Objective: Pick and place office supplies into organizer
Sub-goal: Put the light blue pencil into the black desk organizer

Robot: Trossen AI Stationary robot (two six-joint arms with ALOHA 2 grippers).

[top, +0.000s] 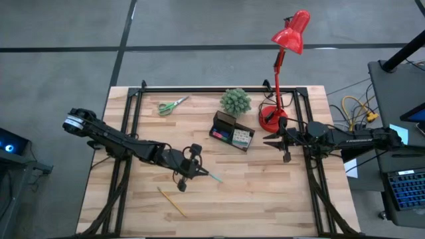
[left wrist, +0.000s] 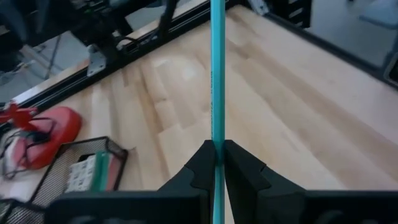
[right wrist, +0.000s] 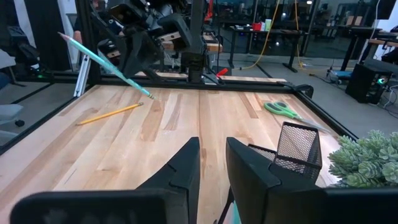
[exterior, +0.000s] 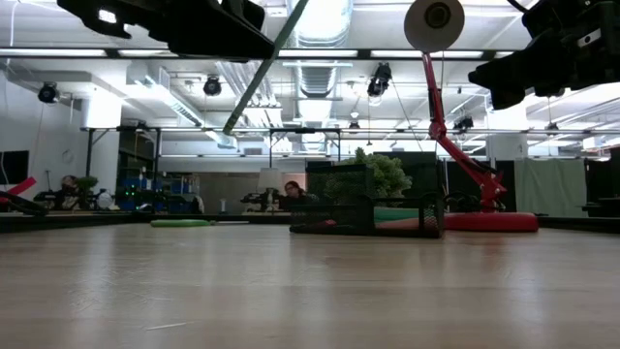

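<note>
While my left gripper (left wrist: 218, 163) pinches the teal pen (left wrist: 217, 74) between pressed-together fingers, the job as I judge it is to carry it across to the black mesh organizer (top: 232, 130), which sits mid-table just in front of the spiky potted plant (top: 236, 101) and beside the red desk lamp's base (top: 269, 118). To do this well I should keep the squeeze firm, since the pen sticks out long past my fingertips and could swing or slip; I would travel high enough that its tip clears the mesh wall, line the shaft up over an open compartment, and only then lower and let go. My left arm reaches from the table's left edge toward the middle, wrist lifted off the wood, the pen angled up and away from me. My right gripper (right wrist: 213, 163) waits above the table near the lamp's base, its jaws a narrow gap apart and holding nothing. Not yet collected are the yellow pencil (top: 172, 201) near the front edge and the green-handled scissors (top: 172, 105) toward the back.
</note>
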